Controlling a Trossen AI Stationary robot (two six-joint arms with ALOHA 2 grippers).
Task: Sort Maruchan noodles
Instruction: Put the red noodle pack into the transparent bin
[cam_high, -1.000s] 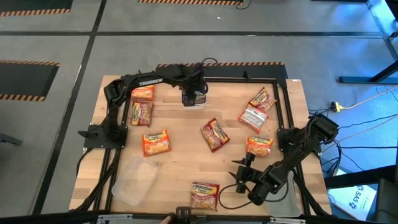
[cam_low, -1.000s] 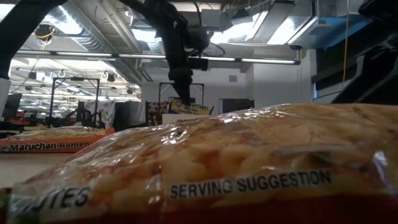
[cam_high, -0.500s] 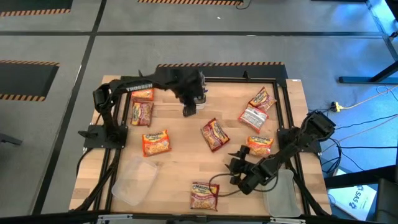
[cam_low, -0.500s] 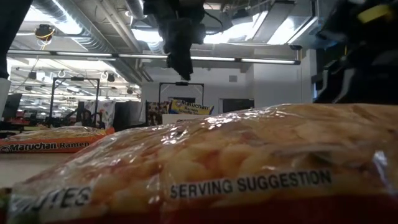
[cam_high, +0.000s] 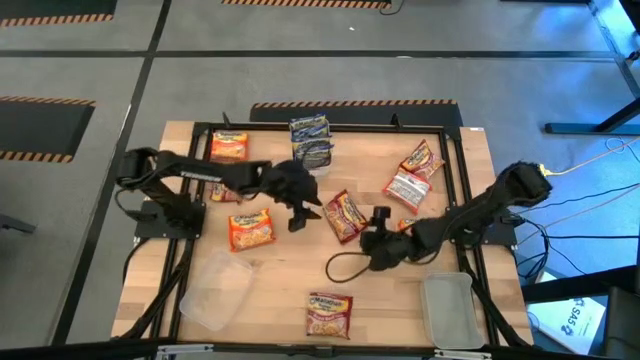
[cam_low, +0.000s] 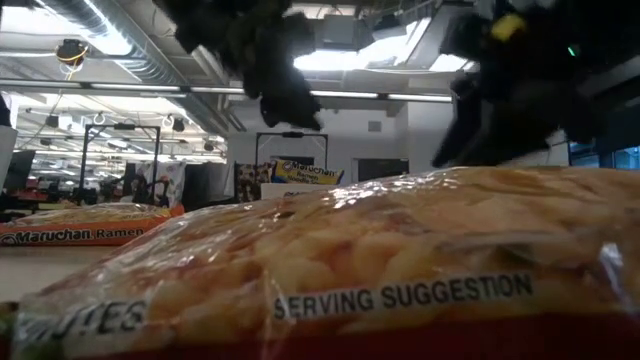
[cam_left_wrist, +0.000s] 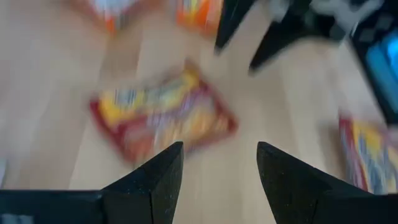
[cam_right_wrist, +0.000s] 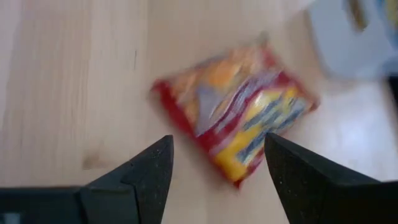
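Observation:
Several Maruchan packets lie flat on the wooden table (cam_high: 300, 270). Two blue ones (cam_high: 311, 138) lie at the far edge. A red one (cam_high: 345, 216) lies in the middle and shows in the left wrist view (cam_left_wrist: 163, 116). My left gripper (cam_high: 298, 218) (cam_left_wrist: 217, 168) is open and empty just left of that red packet. My right gripper (cam_high: 372, 240) (cam_right_wrist: 217, 168) is open and empty just right of it, above the table. A red-and-yellow packet (cam_right_wrist: 236, 112) lies ahead of the right fingers; which packet it is I cannot tell.
Other packets lie at the far left (cam_high: 229, 147), left (cam_high: 250, 229), far right (cam_high: 413, 172) and near edge (cam_high: 328, 313). A clear tub (cam_high: 215, 290) lies near left, another (cam_high: 450, 305) near right. A black cable loop (cam_high: 345, 266) lies by the right arm.
My left gripper has gone from the blue packets at the far edge toward the table's middle, leaving them lying there. My right gripper has gone from the near right toward the middle, ending beside the red packet.

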